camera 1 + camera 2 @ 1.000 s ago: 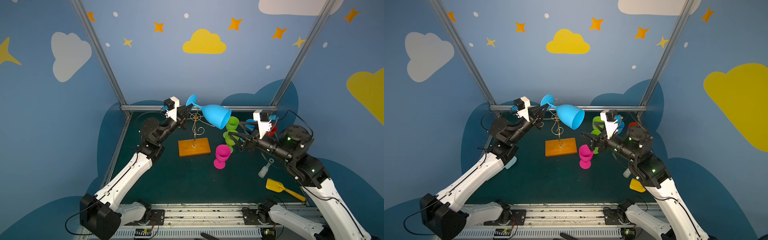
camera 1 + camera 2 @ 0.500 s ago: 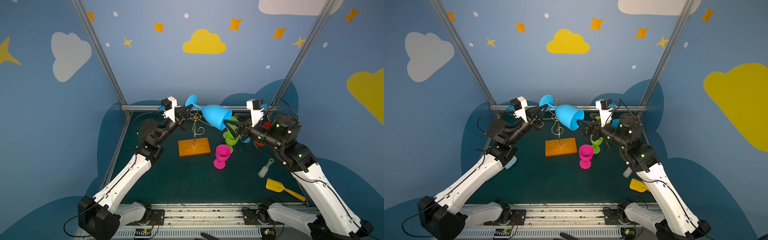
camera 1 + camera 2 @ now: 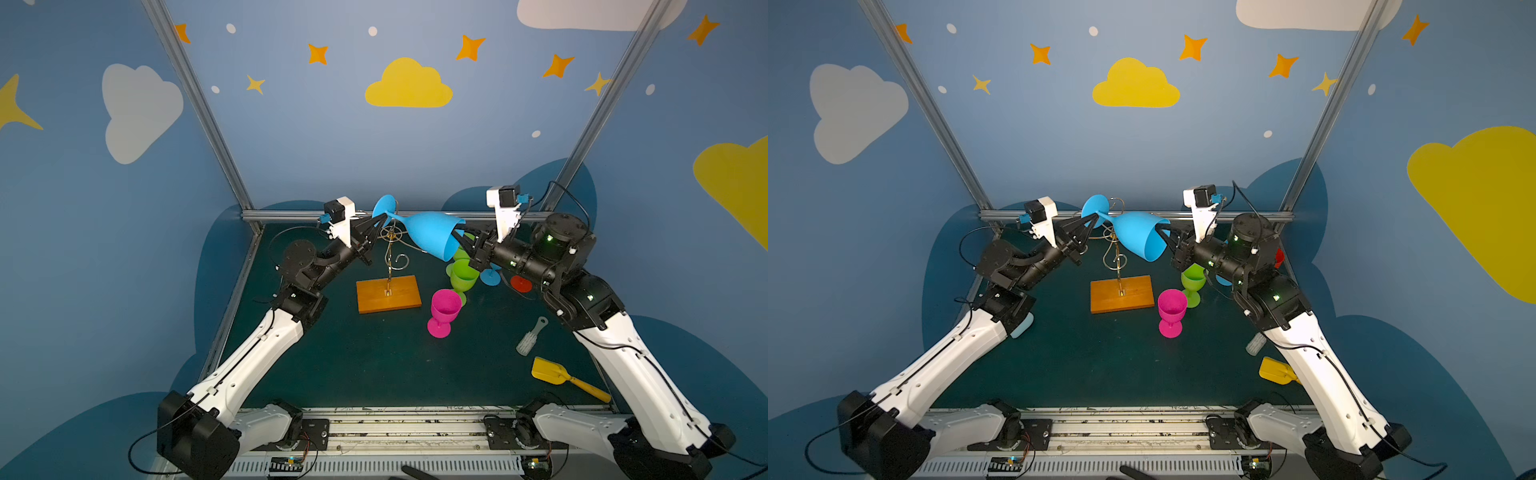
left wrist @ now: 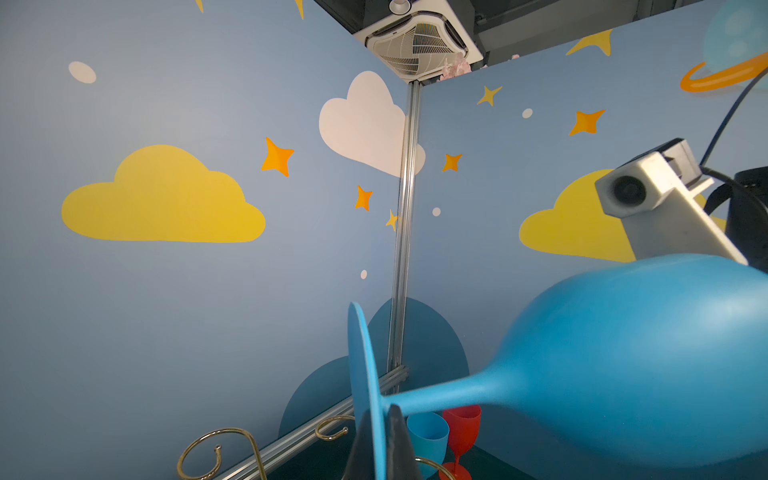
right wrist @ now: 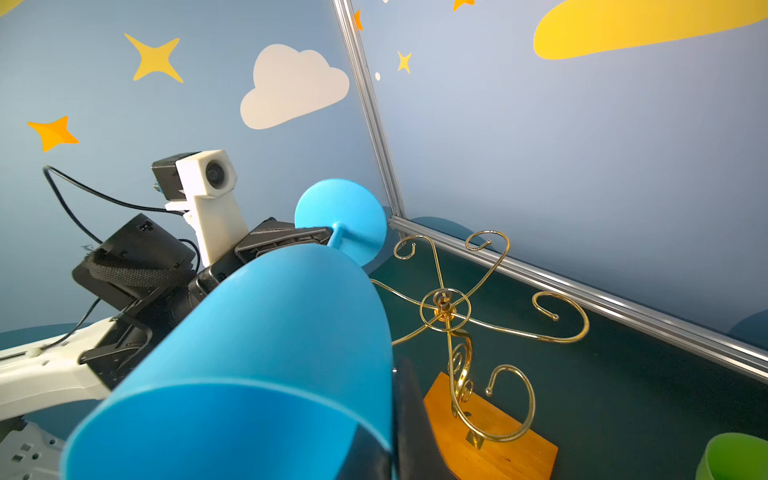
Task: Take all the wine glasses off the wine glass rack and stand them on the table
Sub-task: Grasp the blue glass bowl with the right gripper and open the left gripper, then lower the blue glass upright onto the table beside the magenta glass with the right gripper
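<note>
Right claw (image 3: 456, 237) has swung in, clamping glass (image 3: 428, 232) rim.
Left claw (image 3: 379, 218) pinches its foot at rack's (image 3: 390, 266) twelve o'clock; handover likely.

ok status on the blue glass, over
Left gripper shut on foot, right gripper shut on bowl rim. Blue wine glass sideways above the wine glass rack. Rack's curled arms close under the stem.

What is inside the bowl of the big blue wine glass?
One finger of the right gripper is inside the blue wine glass, pinching its wall against the outer finger. The bowl's deeper part is hidden by its own wall.
</note>
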{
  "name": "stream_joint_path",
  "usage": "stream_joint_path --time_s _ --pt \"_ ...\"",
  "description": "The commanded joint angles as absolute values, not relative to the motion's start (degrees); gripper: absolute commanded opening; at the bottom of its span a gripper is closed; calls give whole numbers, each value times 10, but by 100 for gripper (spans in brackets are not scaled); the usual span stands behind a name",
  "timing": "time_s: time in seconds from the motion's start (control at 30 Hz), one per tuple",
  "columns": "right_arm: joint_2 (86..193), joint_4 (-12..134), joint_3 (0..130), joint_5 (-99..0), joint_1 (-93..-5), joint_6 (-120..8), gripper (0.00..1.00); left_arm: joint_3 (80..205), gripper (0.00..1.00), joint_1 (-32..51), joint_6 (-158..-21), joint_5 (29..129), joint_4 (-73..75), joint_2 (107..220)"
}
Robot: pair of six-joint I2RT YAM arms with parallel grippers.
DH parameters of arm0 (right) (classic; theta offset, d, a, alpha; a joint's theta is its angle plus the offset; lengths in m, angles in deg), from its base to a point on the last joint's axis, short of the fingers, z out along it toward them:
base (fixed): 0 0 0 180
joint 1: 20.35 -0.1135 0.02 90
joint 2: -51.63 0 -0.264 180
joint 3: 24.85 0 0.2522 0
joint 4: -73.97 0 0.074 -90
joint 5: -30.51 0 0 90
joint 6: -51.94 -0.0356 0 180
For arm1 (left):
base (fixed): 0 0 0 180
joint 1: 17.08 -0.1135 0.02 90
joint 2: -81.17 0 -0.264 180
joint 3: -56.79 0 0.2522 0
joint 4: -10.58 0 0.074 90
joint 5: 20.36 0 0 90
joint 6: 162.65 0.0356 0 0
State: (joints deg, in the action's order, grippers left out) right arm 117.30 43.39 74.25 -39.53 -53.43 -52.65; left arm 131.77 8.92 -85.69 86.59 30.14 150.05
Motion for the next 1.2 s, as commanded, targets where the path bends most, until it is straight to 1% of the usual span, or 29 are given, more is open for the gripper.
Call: stream_joint_path --time_s 0.0,0.07,0.1,0.17,0.23,0.3,0.33,0.37,0.4,0.53,0.6,0.7,0.83,1.03,1.17 --pt "1158 467 738 -394 -533 -537 0 1317 11 90 -855 877 320 1489" --pt "1151 469 733 -401 -533 -536 0 1316 15 90 -850 872 318 1487" --pt "1147 468 732 -405 -533 -535 0 1316 19 90 -846 869 317 1487" --pt "1139 468 729 -414 -532 -531 0 1316 38 90 -841 860 315 1483" --pt "1131 468 725 -422 -532 -529 0 1312 52 89 -833 852 313 1478" --pt "1123 469 720 -430 -532 -526 0 1311 69 89 -829 838 306 1472" --pt "1118 466 720 -432 -531 -522 0 1310 84 88 -824 834 301 1467" --pt "1115 461 721 -435 -530 -518 0 1309 96 87 -817 815 296 1462" --pt "1111 456 723 -438 -531 -515 0 1306 99 86 -811 805 293 1455" --pt "1095 425 732 -446 -531 -499 0 1273 99 62 -814 759 294 1418" --pt "1085 412 731 -452 -531 -493 0 1242 99 37 -842 730 301 1391" --pt "1077 384 739 -454 -532 -473 0 1177 99 -18 -899 698 319 1343" --pt "1091 312 767 -420 -539 -444 0 1106 99 -90 -940 656 310 1292" --pt "1107 201 767 -430 -599 -404 0 1043 99 -163 -978 629 281 1242" --pt "1120 135 746 -483 -654 -388 0 1032 99 -178 -989 635 285 1239"
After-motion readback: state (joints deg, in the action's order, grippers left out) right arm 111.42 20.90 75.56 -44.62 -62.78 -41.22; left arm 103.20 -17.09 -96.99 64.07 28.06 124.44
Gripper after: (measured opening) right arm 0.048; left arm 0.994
